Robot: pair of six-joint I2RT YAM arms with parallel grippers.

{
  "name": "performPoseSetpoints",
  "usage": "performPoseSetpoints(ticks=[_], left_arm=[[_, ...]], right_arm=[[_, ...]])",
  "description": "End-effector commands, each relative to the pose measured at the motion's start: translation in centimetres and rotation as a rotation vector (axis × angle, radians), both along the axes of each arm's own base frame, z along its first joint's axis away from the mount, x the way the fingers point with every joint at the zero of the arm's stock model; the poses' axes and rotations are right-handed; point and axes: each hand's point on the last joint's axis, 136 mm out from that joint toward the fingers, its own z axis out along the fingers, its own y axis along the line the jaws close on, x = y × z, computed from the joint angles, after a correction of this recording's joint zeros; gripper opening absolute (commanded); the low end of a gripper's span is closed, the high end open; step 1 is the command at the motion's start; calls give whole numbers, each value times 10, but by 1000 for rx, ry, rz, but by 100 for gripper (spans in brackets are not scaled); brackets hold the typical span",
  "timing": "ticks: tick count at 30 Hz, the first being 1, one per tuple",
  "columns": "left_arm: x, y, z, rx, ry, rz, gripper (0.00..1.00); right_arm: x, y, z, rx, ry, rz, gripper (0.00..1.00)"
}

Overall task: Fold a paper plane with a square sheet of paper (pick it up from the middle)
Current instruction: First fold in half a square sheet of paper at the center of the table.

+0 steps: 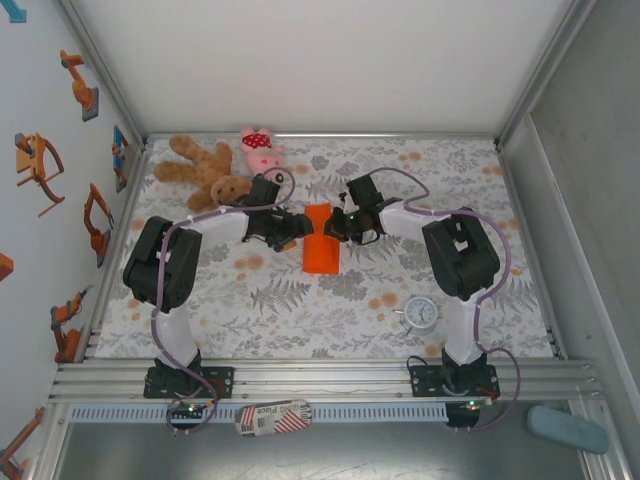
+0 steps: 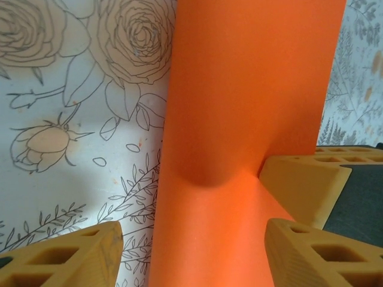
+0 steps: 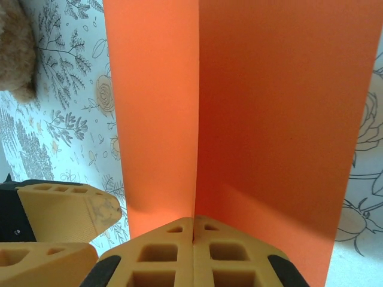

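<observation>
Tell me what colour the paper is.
The paper is plain bright orange, clearest in the right wrist view.

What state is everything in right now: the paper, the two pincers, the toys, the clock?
orange paper: folded along a centre crease, flaps part open
right pincer: shut on the paper's crease
left pincer: open, straddling the paper
teddy bear: lying sprawled
clock: lying face up
</observation>
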Motion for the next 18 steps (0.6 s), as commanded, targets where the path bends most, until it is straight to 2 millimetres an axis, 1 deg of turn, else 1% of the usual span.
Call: performPoseSetpoints(ticks=[1, 4, 8, 13, 17, 18], left_arm=[[-3, 1, -9, 63, 14, -38, 61], [-2, -3, -12, 73, 18, -54, 57], [-1, -3, -19, 114, 30, -67, 53], [-2, -5, -29, 132, 52, -79, 50], [-13, 8, -50, 244, 112, -82, 48], [-18, 12, -58, 282, 125, -88, 47]], right_arm=[[-4, -10, -15, -41, 24, -4, 0], [-4, -10, -16, -40, 27, -7, 0], [-5, -10, -17, -38, 31, -7, 0], [-6, -11, -17, -36, 35, -13, 0], [-7, -13, -20, -44, 44, -32, 0], [-8, -15, -17, -49, 36, -39, 3]])
